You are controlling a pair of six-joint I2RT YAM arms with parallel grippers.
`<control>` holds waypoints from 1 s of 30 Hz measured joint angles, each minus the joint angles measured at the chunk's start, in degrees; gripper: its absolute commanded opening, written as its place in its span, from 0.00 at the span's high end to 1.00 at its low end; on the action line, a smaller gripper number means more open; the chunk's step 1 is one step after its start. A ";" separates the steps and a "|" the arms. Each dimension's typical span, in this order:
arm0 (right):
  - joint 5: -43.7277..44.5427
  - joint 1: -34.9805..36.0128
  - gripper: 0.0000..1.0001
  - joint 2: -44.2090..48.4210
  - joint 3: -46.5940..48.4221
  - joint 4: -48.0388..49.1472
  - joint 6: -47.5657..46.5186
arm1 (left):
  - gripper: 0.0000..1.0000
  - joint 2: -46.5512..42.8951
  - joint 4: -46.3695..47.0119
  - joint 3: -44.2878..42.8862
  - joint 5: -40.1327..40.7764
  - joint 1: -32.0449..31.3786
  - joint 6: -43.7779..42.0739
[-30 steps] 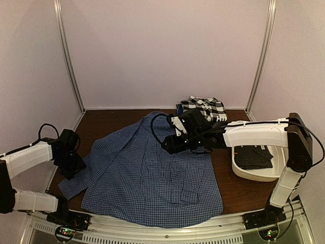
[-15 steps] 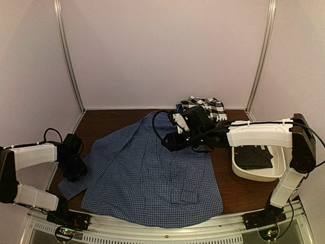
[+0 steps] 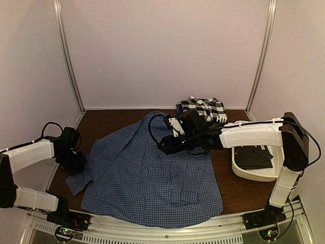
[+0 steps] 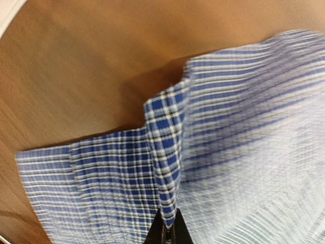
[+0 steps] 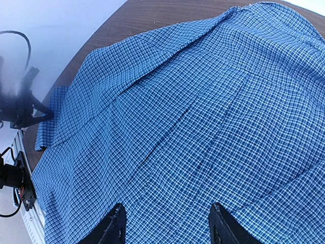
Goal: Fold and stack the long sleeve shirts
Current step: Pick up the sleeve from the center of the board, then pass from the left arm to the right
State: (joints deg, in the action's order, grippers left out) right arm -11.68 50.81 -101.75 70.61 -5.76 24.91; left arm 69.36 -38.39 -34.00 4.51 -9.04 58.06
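Table point(image 3: 111, 119) | left pincer point(image 4: 165, 235) low, clamped on blue-check shirt point(image 3: 152, 173) sleeve | right pincer point(image 5: 168, 226) parted above it

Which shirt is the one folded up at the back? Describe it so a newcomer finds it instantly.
On the brown table, look to the far edge, right of centre. The black-and-white check shirt lies folded there. Its large bold squares set it apart from the blue fine-check shirt spread across the middle and the dark cloth in the white tub.
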 measured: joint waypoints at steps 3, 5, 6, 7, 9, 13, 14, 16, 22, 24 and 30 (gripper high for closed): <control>-0.42 0.33 0.44 -1.05 0.96 0.26 0.42 | 1.00 -3.78 -2.19 -4.63 -2.62 0.00 -0.22; -0.79 0.57 0.43 -1.68 1.75 0.68 0.76 | 1.00 -5.90 -2.86 -8.07 -4.66 0.00 -0.22; -0.98 0.72 0.43 -2.03 2.21 0.92 0.87 | 1.00 -6.51 -3.19 -9.68 -5.75 0.00 -0.20; -1.11 0.81 0.43 -2.25 2.45 1.29 0.98 | 1.00 -6.78 -3.50 -11.08 -6.75 0.00 -0.04; -1.44 1.07 0.41 -2.80 3.02 1.95 1.07 | 1.00 -6.80 -3.52 -13.46 -9.27 0.00 0.68; -1.77 1.81 0.40 -3.15 3.08 4.87 1.27 | 1.00 -6.86 -1.03 -14.08 -16.41 0.00 5.14; -1.88 2.03 0.38 -3.15 3.08 6.16 1.29 | 1.00 -6.93 0.31 -13.75 -18.34 0.00 6.82; -2.19 2.56 0.35 -3.15 2.91 9.33 1.20 | 1.00 -7.23 3.52 -12.83 -21.77 -0.02 10.93; -2.34 6.23 0.32 -3.17 2.10 20.04 -0.74 | 1.00 -7.85 12.55 -11.21 -26.32 -1.03 23.43; -2.34 7.98 0.31 -3.32 2.08 23.85 -1.64 | 1.00 -7.82 15.13 -11.21 -26.64 -1.68 27.23; -2.32 11.93 0.29 -6.43 1.77 34.60 -4.28 | 1.00 -7.23 21.46 -10.84 -26.82 -2.56 36.63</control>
State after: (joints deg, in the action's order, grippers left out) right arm -14.00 62.74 -108.18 72.38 28.84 20.62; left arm 62.13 -16.93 -44.84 -22.31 -11.60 94.70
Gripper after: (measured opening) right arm 0.707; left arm 0.022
